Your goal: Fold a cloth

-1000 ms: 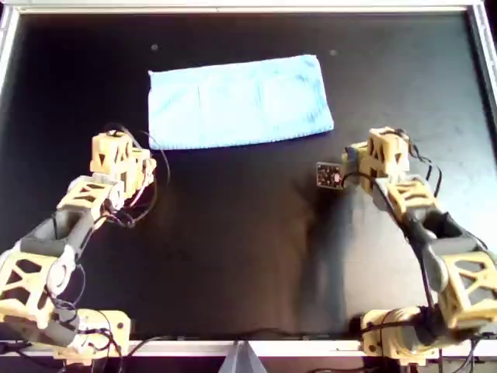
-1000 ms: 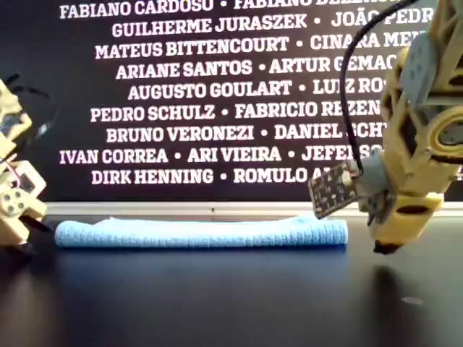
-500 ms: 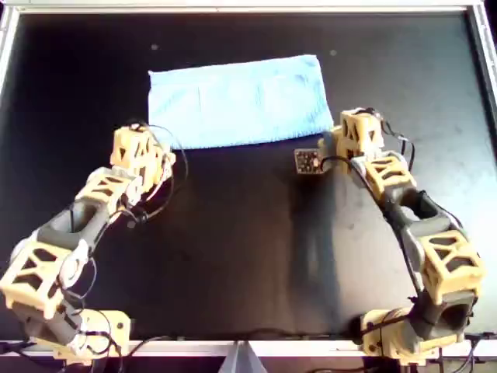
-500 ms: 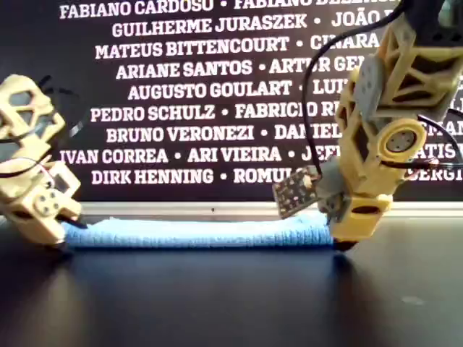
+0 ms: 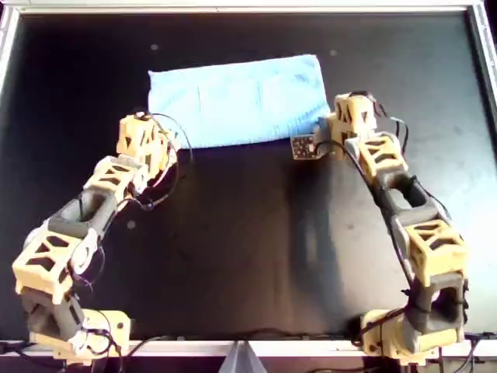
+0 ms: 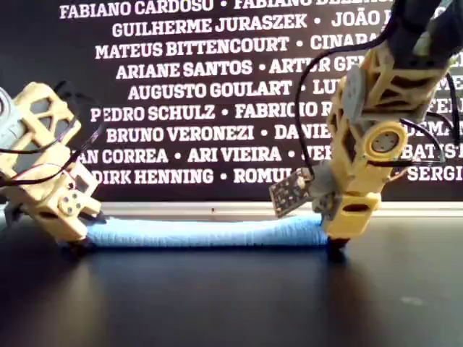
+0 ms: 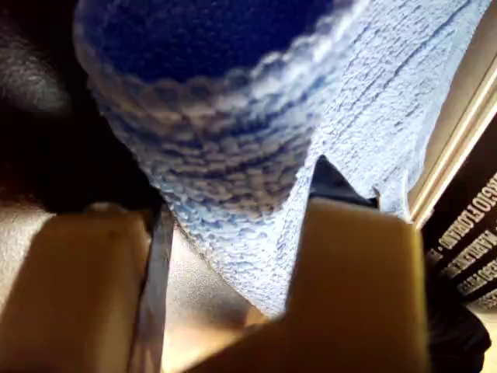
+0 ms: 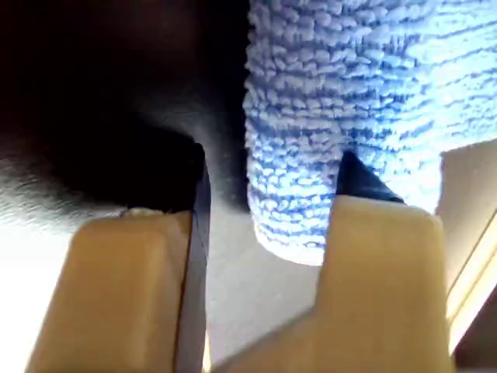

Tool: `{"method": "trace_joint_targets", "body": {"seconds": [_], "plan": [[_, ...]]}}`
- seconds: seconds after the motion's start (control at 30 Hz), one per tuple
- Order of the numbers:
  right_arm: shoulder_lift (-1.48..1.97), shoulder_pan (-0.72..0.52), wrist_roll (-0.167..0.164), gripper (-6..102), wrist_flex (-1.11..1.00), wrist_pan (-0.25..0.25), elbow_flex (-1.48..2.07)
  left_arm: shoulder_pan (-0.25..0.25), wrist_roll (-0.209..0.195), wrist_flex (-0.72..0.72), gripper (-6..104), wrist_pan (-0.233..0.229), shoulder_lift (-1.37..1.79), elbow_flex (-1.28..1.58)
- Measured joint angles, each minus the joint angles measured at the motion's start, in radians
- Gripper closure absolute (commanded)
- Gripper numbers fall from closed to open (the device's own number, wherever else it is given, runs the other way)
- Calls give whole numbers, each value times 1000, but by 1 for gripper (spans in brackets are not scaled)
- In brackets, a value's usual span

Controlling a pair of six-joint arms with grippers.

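The cloth (image 5: 241,101) lies flat as a light blue rectangle towards the far side of the black table, and the exterior view shows it as a low strip (image 6: 202,233). My left gripper (image 5: 154,134) is at the cloth's near corner on the overhead view's left, tip down on the table (image 6: 78,243). It is open, with the cloth's corner (image 7: 233,93) between its fingers (image 7: 357,264). My right gripper (image 5: 338,128) is at the near corner on the overhead view's right (image 6: 336,244). It is open too, and the cloth's edge (image 8: 349,78) lies between its fingers (image 8: 380,264).
A small circuit board (image 5: 303,148) hangs beside the right gripper (image 6: 289,194). A pale frame (image 5: 233,8) borders the table. A dark wall with white names (image 6: 188,72) stands behind the cloth.
Both arms have moved forward across the table to the cloth's near edge. Their grippers have come down at its two near corners. The cloth has not moved.
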Motion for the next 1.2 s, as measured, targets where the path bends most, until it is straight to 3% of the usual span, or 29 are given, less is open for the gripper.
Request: {"method": "trace_joint_targets", "body": {"seconds": [0.4, 0.73, 1.2], "plan": [[-51, 3, 11, 27, 15, 2, -78, 3, 0, -2, 37, 0, -74, -89], [127, 2, 5, 5, 15, 2, 178, 6, 0, -3, 37, 0, -83, -101], [149, 3, 3, 4, 15, 2, 161, 6, 0, -3, 37, 0, -83, -101]]}}
